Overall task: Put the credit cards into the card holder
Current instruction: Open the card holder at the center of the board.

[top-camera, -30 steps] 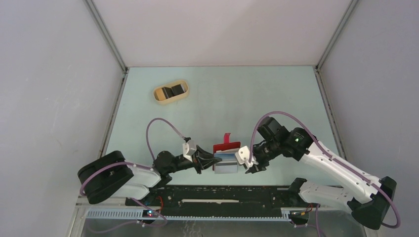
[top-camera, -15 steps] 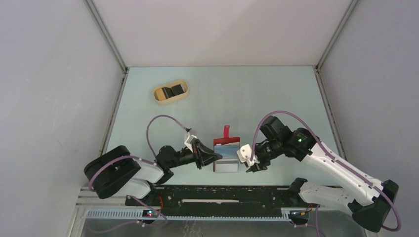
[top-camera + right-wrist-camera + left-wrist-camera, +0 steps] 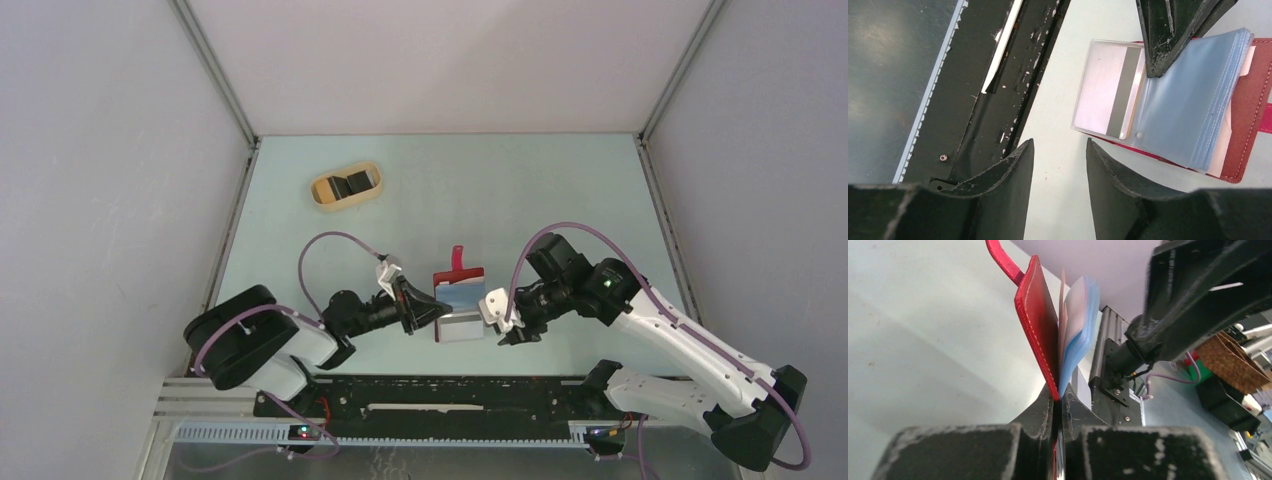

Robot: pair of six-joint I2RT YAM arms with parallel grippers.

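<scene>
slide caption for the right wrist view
Open right gripper beside the card holder pinched by the left gripper, a striped card in its sleeve.

Dish (image 3: pixel 345 186) lies behind, left of card holder (image 3: pixel 460 305).

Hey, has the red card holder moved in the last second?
Yes. The card holder, pinched by the left gripper, shifted slightly away from the black base rail.

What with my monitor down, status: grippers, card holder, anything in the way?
Left gripper shut on red folding card holder. Right gripper open, empty, alongside. Pale striped plastic card in clear sleeve. Nothing blocking.
</scene>
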